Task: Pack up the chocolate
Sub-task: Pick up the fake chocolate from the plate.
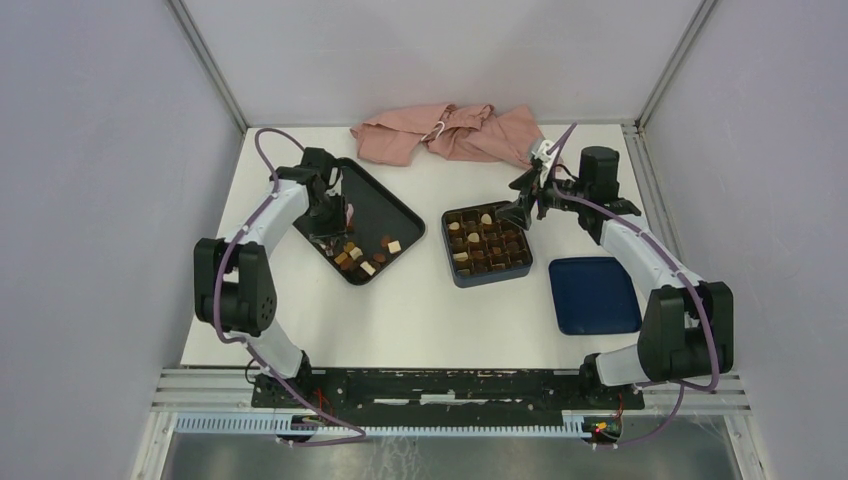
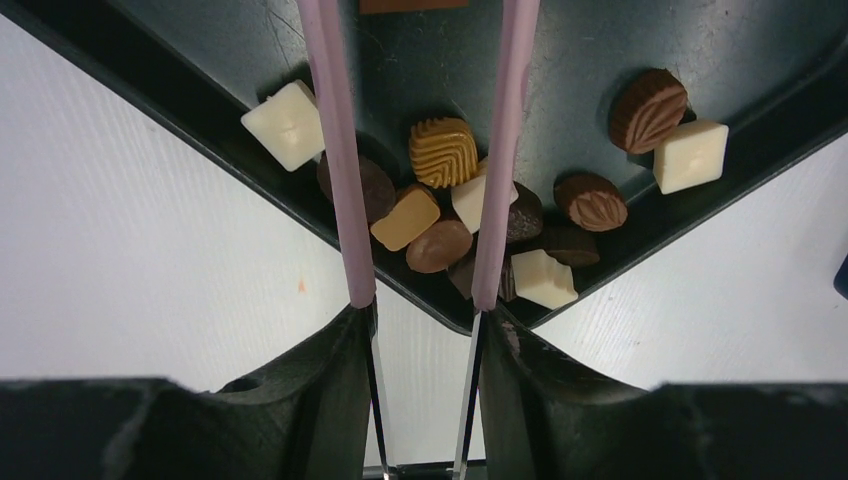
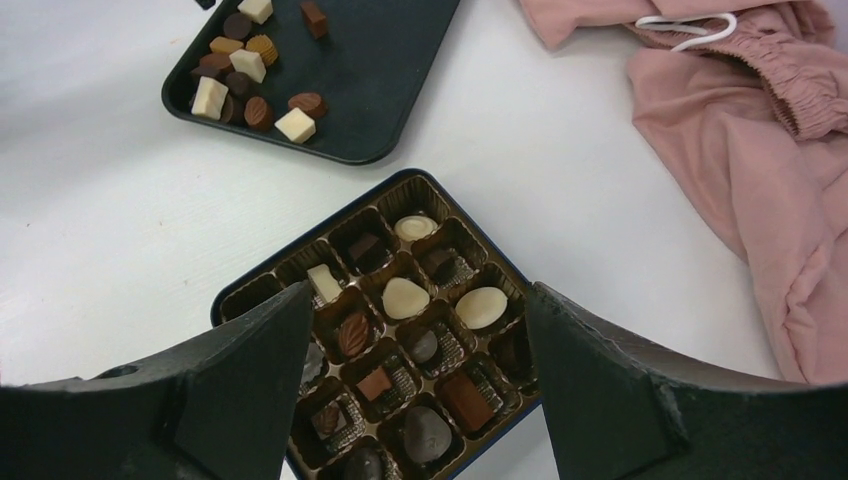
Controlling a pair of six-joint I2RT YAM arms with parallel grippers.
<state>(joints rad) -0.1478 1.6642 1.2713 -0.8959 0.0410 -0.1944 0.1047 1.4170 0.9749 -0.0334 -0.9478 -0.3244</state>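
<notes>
Loose chocolate (image 2: 443, 151), dark, caramel and white pieces, is heaped in a corner of the black tray (image 2: 240, 45). My left gripper (image 2: 418, 40) hangs over that heap. Its long pink-sleeved fingers (image 2: 338, 160) stand apart, and their tips run off the top edge of the left wrist view. In the top view the left gripper (image 1: 335, 230) sits over the tray (image 1: 385, 200). The dark blue box (image 3: 228, 300) with its brown gridded insert holds several pieces. My right gripper (image 3: 418, 300) hovers above the box, open wide with nothing between its fingers. The top view shows the right gripper (image 1: 525, 205) at the box's far right corner.
A crumpled pink cloth (image 1: 450, 132) lies at the back of the table, behind the box (image 1: 449, 262). A dark blue lid (image 1: 594, 294) rests flat to the right of the box. Grey walls close the table in on the left, right and back.
</notes>
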